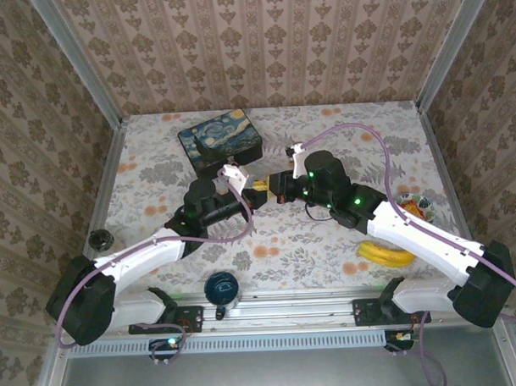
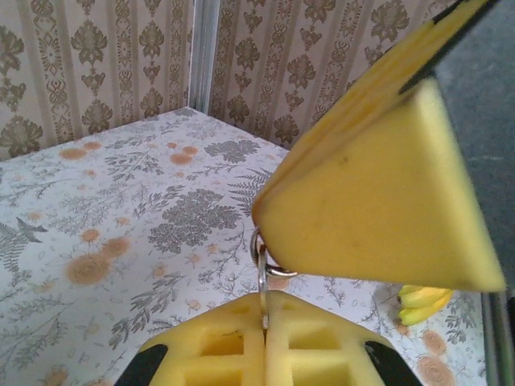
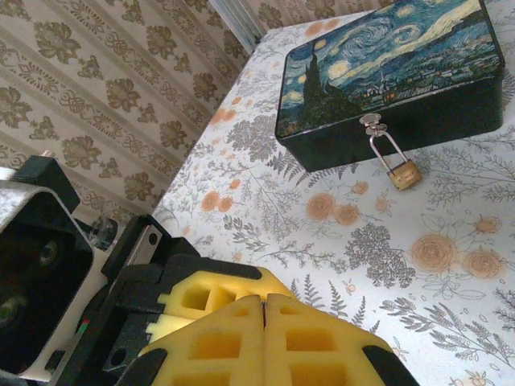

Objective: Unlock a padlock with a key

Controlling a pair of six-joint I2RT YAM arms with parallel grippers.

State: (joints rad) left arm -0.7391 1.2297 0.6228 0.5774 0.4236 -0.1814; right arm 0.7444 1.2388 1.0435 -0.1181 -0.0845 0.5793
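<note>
Floral table [image 2: 96,209]: L end effector [image 2: 264,322] pinches key [image 2: 263,288] (R [image 3: 264,310] closed).

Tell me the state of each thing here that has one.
Starry Night painted tin: lid closed, latched.
Small brass padlock: shackle shut, hanging from the tin's latch.
Slim metal key: pinched edge-on in the left gripper.
Left gripper: shut on the key.
Right gripper: shut.

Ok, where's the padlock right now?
In the right wrist view, upper right, the padlock hangs by its shackle from the latch on the front of the Starry Night tin.
</note>
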